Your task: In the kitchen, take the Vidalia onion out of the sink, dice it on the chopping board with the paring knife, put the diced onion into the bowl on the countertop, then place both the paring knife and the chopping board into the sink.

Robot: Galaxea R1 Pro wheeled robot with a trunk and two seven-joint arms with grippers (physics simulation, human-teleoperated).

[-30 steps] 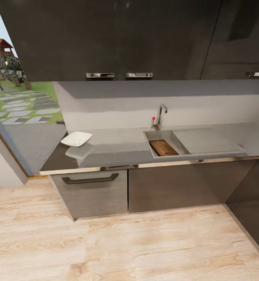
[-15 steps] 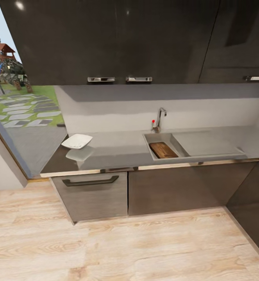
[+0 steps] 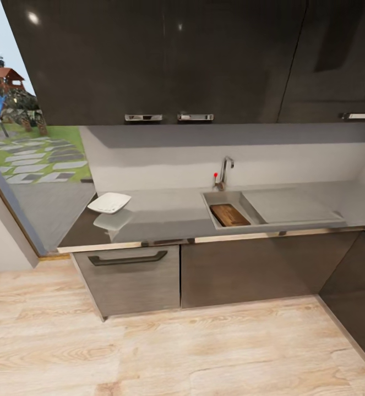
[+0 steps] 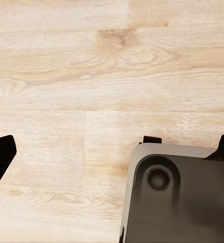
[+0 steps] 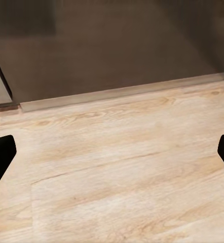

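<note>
The dark brown wood-grain chopping board (image 3: 229,215) lies in the rectangular grey steel sink (image 3: 215,211) at mid-frame, the shallow white bowl (image 3: 109,202) on the glossy grey countertop (image 3: 165,217) to the left; both grippers, fingers spread wide and empty, point at light wood flooring (image 3: 165,352); judged near-complete, any approach should square up to the basin
</note>
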